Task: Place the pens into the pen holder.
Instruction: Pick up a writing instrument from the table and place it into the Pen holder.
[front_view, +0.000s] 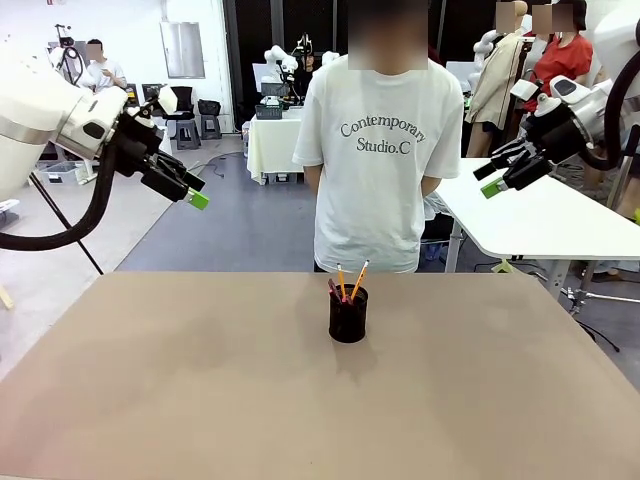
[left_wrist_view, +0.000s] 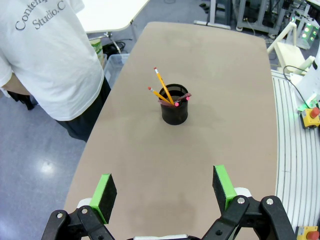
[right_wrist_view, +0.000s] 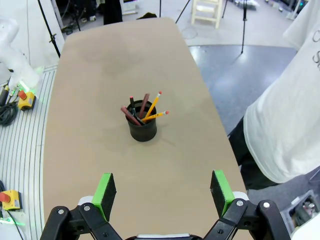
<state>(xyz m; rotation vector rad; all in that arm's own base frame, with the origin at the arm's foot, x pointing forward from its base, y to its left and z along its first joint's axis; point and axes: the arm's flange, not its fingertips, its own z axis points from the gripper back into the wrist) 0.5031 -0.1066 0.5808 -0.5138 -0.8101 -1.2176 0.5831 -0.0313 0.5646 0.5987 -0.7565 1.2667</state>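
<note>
Front view shows a small black pen holder (front_view: 348, 316) standing on the brown table (front_view: 200, 400), near the far edge and about in the middle. It is a round cup made of wire mesh, and it stands straight up. The pens (front_view: 346, 282) stick out of its top. Two of them are orange-yellow pencils (front_view: 358, 280) with pink ends, and they lean away from each other. A darker, reddish pen sits low beside them.

A person in a white T-shirt (front_view: 380, 150) stands just behind the table, right past the cup, with arms held behind the back.

The left gripper (front_view: 190, 190) hangs high in the air over the left side, well away from the cup. The right gripper (front_view: 497, 178) hangs high on the right side, also far from it. Both have nothing in them.

Left wrist view looks down at the table. The two green pads (left_wrist_view: 106, 192) are wide apart with only table between them. The cup (left_wrist_view: 174, 107) is farther off, and the pencils (left_wrist_view: 162, 87) lean toward the person's side.

Right wrist view shows its green pads (right_wrist_view: 106, 191) wide apart too. The cup (right_wrist_view: 143, 127) is ahead of them. In it you can see two pencils (right_wrist_view: 154, 106), two brownish-pink pens (right_wrist_view: 144, 105), and a black marker with a red end (right_wrist_view: 131, 101). They all fan out of the top.
</note>
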